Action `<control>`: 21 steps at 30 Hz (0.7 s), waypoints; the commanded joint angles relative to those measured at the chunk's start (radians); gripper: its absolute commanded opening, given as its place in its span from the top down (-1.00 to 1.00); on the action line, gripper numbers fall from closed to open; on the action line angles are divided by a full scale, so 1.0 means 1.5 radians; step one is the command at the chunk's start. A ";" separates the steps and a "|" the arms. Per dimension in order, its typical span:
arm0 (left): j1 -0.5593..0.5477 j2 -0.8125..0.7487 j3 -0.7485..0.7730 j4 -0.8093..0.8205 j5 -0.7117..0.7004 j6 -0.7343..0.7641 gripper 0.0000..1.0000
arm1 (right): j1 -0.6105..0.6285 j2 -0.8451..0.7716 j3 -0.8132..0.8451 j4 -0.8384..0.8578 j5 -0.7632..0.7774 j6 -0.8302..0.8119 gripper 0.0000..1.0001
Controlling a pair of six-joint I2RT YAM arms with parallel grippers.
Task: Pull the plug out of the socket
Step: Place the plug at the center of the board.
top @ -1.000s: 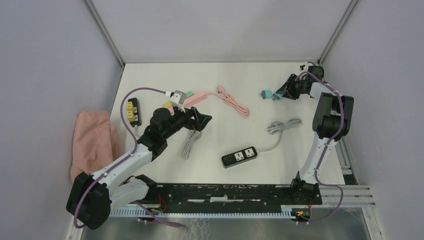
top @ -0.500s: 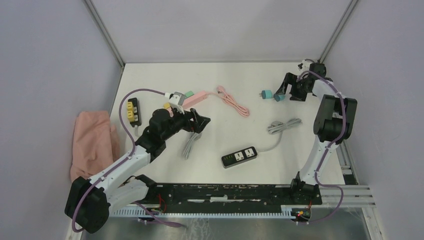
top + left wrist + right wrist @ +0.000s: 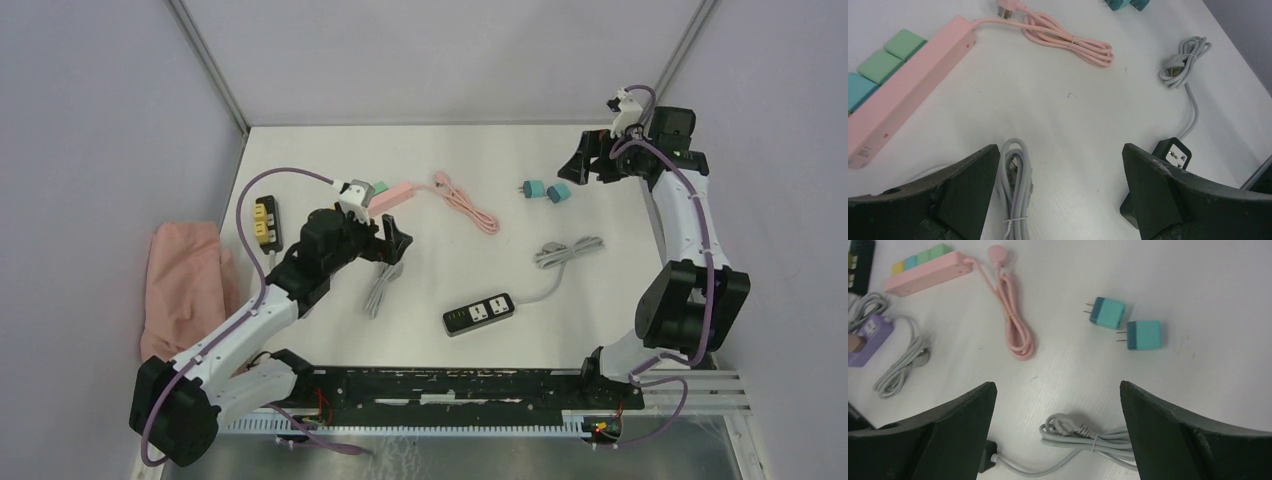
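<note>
Although two teal plugs (image 3: 1108,312) lie loose on the table (image 3: 1198,280) with bare prongs, well to the right of the pink power strip (image 3: 923,270), a row of coloured plugs (image 3: 893,55) sits seated along that strip's left end. I judge the task only partly done, with more pulls left. The right gripper (image 3: 1058,390) hangs above the loose pair, far to the right of the strip, jaws spread wide and holding nothing. The left gripper (image 3: 1059,150) hovers just on the strip's near side, equally wide and empty.
</note>
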 commanded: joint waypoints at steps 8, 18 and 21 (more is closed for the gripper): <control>0.004 -0.003 0.134 -0.128 -0.093 0.150 -0.99 | 0.001 -0.151 -0.045 -0.049 -0.295 -0.022 -0.99; 0.008 0.040 0.225 -0.201 -0.152 0.257 -0.98 | -0.019 -0.213 -0.237 0.162 -0.476 0.054 -0.99; 0.008 0.064 0.254 -0.235 -0.178 0.290 -0.99 | -0.020 -0.206 -0.262 0.159 -0.503 0.028 -0.99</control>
